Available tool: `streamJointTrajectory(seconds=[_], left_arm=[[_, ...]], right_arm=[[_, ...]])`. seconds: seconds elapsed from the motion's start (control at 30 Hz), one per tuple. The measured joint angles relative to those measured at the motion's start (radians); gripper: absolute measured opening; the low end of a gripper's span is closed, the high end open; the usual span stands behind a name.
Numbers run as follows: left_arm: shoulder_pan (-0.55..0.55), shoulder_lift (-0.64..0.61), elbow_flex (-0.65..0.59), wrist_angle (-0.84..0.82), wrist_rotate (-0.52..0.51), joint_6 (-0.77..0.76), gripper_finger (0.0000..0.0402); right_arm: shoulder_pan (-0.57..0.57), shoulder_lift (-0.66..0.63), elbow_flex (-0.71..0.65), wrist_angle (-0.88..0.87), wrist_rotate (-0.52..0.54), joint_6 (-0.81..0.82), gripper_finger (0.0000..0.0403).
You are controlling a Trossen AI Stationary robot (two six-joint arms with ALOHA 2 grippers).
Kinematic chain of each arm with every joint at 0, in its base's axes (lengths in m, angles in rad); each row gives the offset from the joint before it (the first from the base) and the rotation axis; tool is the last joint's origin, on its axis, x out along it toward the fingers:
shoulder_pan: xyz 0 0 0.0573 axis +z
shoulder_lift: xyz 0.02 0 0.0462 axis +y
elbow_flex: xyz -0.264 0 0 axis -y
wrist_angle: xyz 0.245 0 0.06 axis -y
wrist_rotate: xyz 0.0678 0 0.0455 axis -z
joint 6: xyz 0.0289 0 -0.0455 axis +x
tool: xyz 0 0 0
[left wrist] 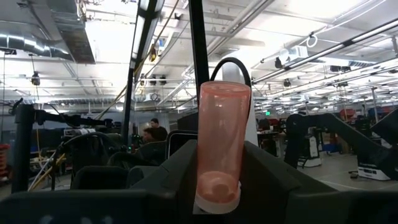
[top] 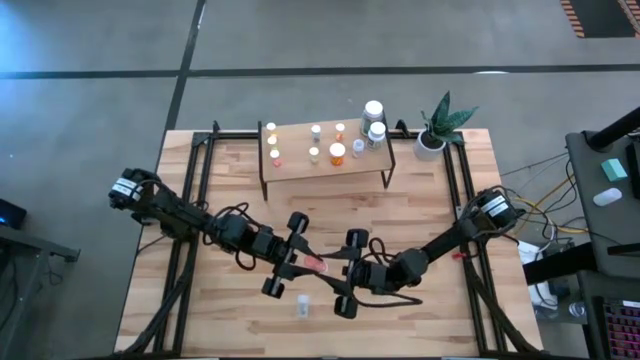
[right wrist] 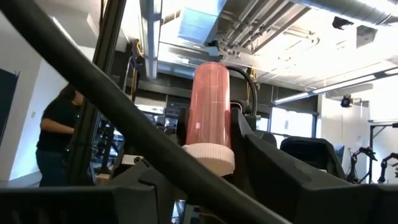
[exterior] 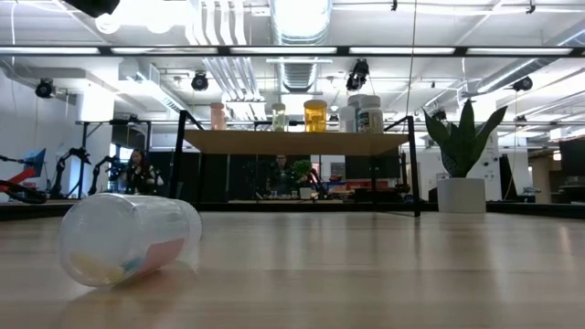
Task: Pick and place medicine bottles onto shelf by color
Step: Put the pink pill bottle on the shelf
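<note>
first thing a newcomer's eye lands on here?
Mid-table, the left gripper and right gripper meet around one pink-orange vial held off the wood; both wrist views show it between dark fingers. Next, a clear vial lying on its side alone near the front edge. At the back, the shelf already carries a spread of small bottles, with a potted plant beside it.

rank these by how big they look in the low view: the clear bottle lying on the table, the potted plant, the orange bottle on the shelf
1. clear bottle lying on its side, largest, though it lies nearest the camera, which inflates it.
2. potted plant, farther back.
3. orange bottle on the shelf, smallest.
</note>
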Motion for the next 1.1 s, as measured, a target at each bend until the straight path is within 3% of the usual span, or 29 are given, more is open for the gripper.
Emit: streamJointTrajectory(seconds=[0.37, 0.83, 1.1], left_arm=[[0.000, -0.001, -0.003, -0.001, 0.000, -0.006, 0.0104], [0.002, -0.004, -0.004, -0.009, -0.005, -0.031, 0.0184], [0.005, -0.010, -0.020, -0.012, -0.042, 0.005, 0.0195]], right_arm=[[0.000, 0.000, 0.000, -0.001, 0.000, -0.017, 0.0156], [0.000, -0.002, 0.000, 0.002, 0.034, -0.032, 0.0154], [0.000, -0.002, 0.000, 0.000, 0.058, -0.051, 0.0152]])
